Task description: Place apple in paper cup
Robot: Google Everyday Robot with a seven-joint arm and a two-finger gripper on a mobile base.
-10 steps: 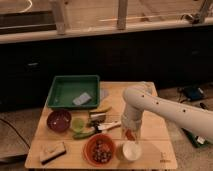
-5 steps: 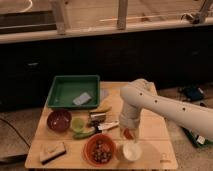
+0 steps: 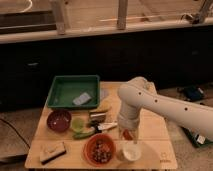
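Observation:
The apple (image 3: 129, 134) is not in my gripper (image 3: 128, 133), which hangs from the white arm (image 3: 165, 107) reaching in from the right. The gripper is shut and empty just above the paper cup (image 3: 131, 152), slightly to the cup's left. The paper cup is white and stands upright near the front edge of the wooden table (image 3: 155, 135). Its mouth faces up and I cannot see inside it.
An orange bowl (image 3: 99, 149) with dark bits sits left of the cup. A green cup (image 3: 77, 123), a green fruit (image 3: 83, 134), a maroon bowl (image 3: 58, 120), a banana (image 3: 103, 107) and a green tray (image 3: 74, 91) lie further left. A sponge (image 3: 52, 151) is at front left.
My gripper has come up a little from the paper cup without the apple, and the arm's elbow has shifted slightly left.

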